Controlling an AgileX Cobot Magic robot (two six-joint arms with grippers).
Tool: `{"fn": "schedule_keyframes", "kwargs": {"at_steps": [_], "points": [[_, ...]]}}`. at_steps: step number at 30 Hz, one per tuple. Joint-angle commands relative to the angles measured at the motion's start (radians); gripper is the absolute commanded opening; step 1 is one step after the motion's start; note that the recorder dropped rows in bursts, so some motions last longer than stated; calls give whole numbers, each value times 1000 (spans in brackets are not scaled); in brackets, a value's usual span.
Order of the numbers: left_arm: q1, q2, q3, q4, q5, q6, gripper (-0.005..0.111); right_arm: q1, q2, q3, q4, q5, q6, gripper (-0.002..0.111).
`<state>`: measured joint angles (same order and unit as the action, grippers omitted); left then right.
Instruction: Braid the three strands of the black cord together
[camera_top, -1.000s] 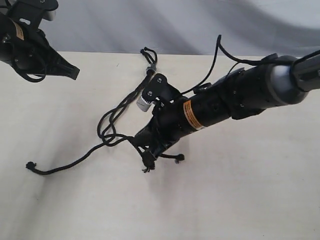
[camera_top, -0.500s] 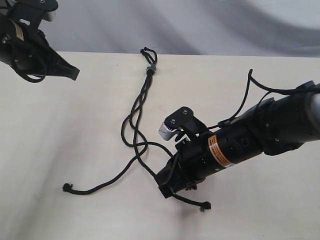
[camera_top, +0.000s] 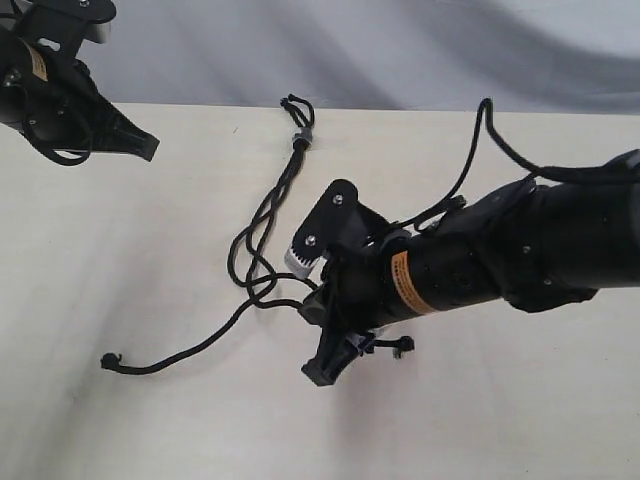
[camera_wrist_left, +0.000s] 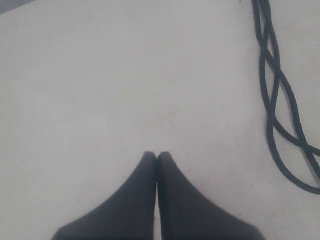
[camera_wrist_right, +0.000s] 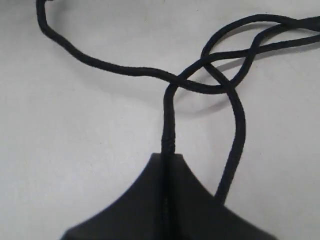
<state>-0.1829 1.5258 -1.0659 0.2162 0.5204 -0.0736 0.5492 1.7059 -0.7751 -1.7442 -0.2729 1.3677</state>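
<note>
The black cord lies on the pale table (camera_top: 520, 420), its knot (camera_top: 298, 136) and small loops (camera_top: 294, 104) near the far edge. The three strands (camera_top: 262, 230) run down from the knot and cross near the middle. One strand trails left to a frayed tip (camera_top: 110, 361). My right gripper (camera_top: 322, 374) is shut on a strand (camera_wrist_right: 168, 120), which comes straight out of the closed tips (camera_wrist_right: 168, 156). A second strand (camera_wrist_right: 234, 145) passes beside the fingers, and a frayed tip (camera_top: 403, 345) pokes out by the gripper. My left gripper (camera_top: 148, 147) hovers at the far left, shut and empty (camera_wrist_left: 156, 155), with strands (camera_wrist_left: 272, 100) off to one side.
The right arm's own black cable (camera_top: 478, 150) loops up over the table behind the wrist. A grey backdrop (camera_top: 420, 50) rises beyond the table's far edge. Bare tabletop lies at the front and on the left.
My right gripper, still shut on its strand, dropped toward the front, then came back slightly with its wrist turned. The crossing strands and the left frayed tip shifted with it. The left arm stayed still.
</note>
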Motion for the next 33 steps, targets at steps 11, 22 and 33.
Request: {"fn": "schedule_keyframes", "kwargs": {"at_steps": [11,22,33], "points": [[1,-4,2,-15,1,-5,0,251,22,-5,0,376,-494,0],[1,-4,9,-15,-28,-5,0,396,22,-7,0,610,-548,0],[1,-4,10,-15,-28,-1,0,381,55,-120,0,613,-720,0]]}}
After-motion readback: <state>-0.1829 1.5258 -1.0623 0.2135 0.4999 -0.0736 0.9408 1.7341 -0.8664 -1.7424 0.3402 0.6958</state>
